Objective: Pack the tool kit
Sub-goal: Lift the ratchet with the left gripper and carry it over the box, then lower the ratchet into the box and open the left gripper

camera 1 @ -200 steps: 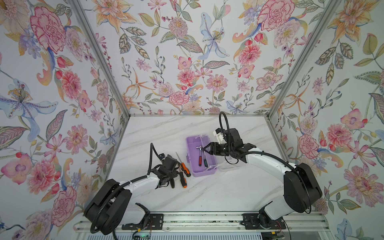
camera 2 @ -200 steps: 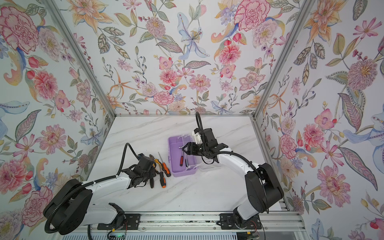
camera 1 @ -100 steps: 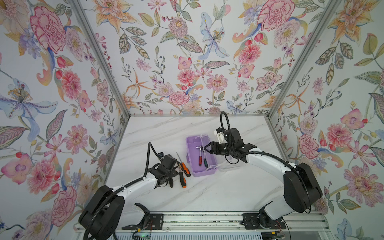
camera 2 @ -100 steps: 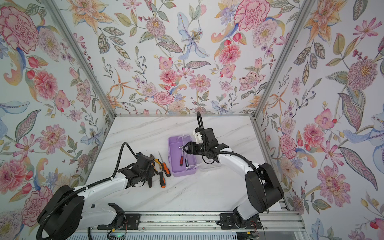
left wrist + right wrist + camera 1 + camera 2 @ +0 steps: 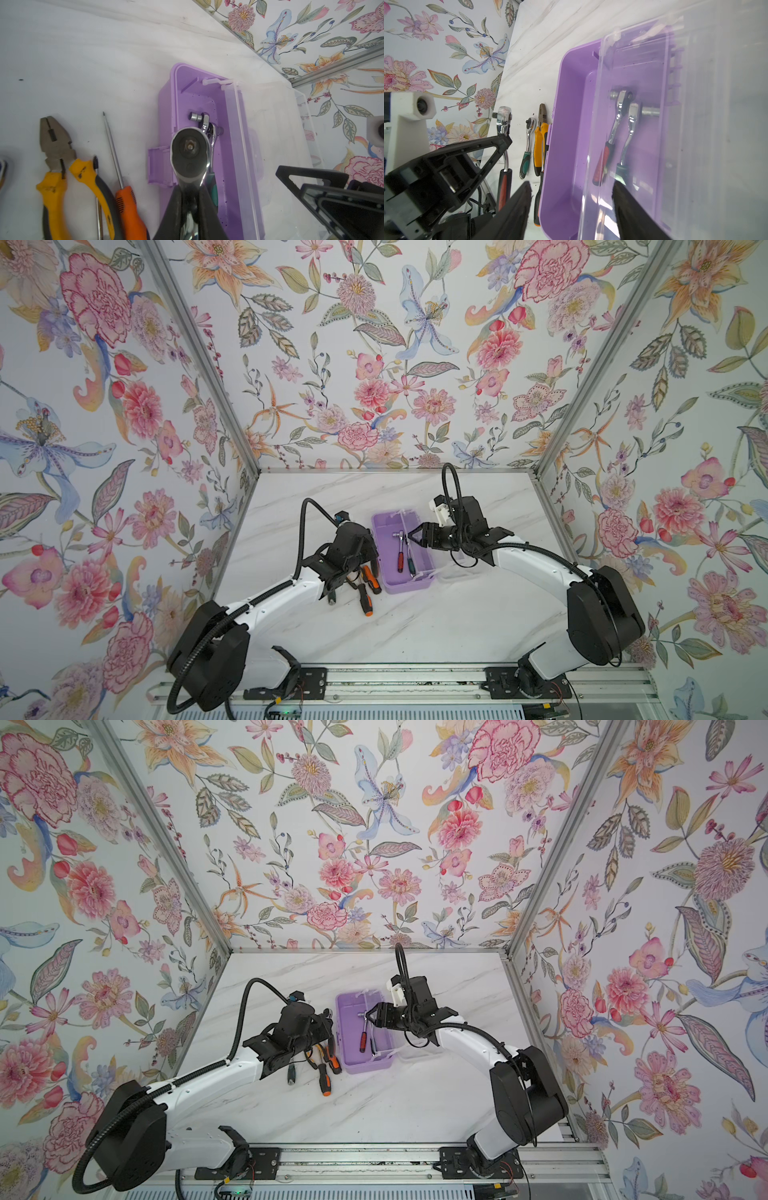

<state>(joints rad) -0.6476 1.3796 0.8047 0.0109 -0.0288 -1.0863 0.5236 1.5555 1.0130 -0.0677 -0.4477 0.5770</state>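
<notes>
On the tabletop (image 5: 457, 626) the box (image 5: 407, 585) lies open. Its long axis runs away from the robot's base, and the clear lid (image 5: 276, 128) is swung out on its right side. The left fingers (image 5: 171, 214) are clenched on a ratchet (image 5: 190, 153), which is held above the loose tools just left of the box. The box is therefore to be reached by a short move to the right. The ratchet's length is lined up roughly with the box's long axis, so little turning is judged to be needed. The left arm is the nearer to the loose tools.

The right fingers (image 5: 517, 209) are spread apart over the box's right edge, by the lid. Nothing is seen clamped between them, and whether the lid is touched cannot be told.

Counted:
- One box and one lid.
- One pliers (image 5: 56, 158), laid on the tabletop left of the box.
- Two screwdrivers (image 5: 127, 199) that can be made out beside the pliers.
- Four ratchets: two side by side in the box (image 5: 614, 124), one in the left fingers, and one on the tabletop (image 5: 527, 143) beyond the pliers.
</notes>
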